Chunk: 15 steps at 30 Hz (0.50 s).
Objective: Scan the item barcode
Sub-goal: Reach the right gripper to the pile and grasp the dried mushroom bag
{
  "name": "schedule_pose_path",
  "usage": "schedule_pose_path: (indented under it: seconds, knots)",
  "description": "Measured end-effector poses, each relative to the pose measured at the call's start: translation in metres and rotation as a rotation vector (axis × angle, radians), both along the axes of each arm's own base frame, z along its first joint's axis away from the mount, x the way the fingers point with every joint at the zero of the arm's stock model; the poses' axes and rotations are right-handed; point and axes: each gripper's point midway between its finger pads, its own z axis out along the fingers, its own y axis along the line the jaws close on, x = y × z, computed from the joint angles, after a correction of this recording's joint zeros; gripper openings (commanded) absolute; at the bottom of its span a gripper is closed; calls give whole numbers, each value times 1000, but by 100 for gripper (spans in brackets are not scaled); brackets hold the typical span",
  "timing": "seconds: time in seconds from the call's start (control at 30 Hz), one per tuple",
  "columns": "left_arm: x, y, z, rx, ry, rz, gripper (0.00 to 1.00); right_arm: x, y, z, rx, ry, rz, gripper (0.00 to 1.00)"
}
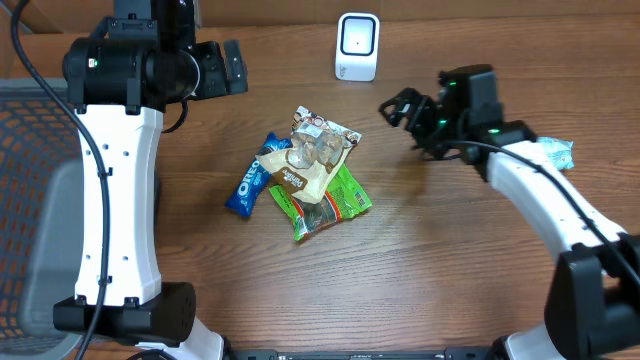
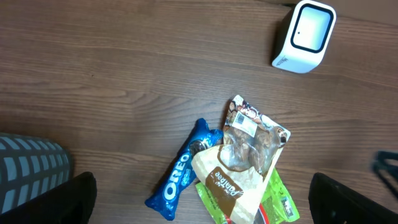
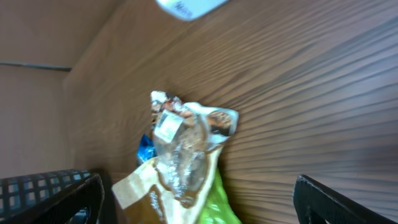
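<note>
Pickup stage, I judge — left gripper [image 1: 228,67] and right gripper [image 1: 400,105] both hang empty, fingers apart, the snack pile [image 1: 315,172] lying mid-table apart from the scanner [image 1: 357,47] — so next one must grasp a packet and show its barcode.

The scanner [image 1: 357,46] stands near the back edge of the table [image 1: 450,270]. In front of it, mid-table, lies a pile of snack packets [image 1: 318,178], with a cookie packet [image 1: 247,186] against its left side. A lone packet [image 1: 558,152] lies near the right edge. A basket [image 1: 30,130] sits off the left edge.
</note>
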Motion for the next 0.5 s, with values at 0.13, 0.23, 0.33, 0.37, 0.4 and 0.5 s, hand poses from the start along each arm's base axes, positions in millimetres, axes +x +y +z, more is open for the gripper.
schedule_pose_path:
  seconds: [0.13, 0.23, 0.33, 0.37, 0.4, 0.5]
  knots:
    - [0, 0, 0, 0, 0, 0, 100, -5, 38, -36, 15, 82, 10, 98]
    - [0, 0, 0, 0, 0, 0, 100, -5, 62, -55, 23, 92, 29, 98]
    - [0, 0, 0, 0, 0, 0, 100, -7, 84, -65, 33, 79, 60, 98]
    - [0, 0, 0, 0, 0, 0, 99, -10, 93, -70, 38, 83, 72, 98]
    - [0, 0, 0, 0, 0, 0, 100, -11, 101, -74, 47, 83, 75, 98]
    - [0, 0, 0, 0, 1, 0, 100, -12, 114, -87, 67, 101, 71, 98]
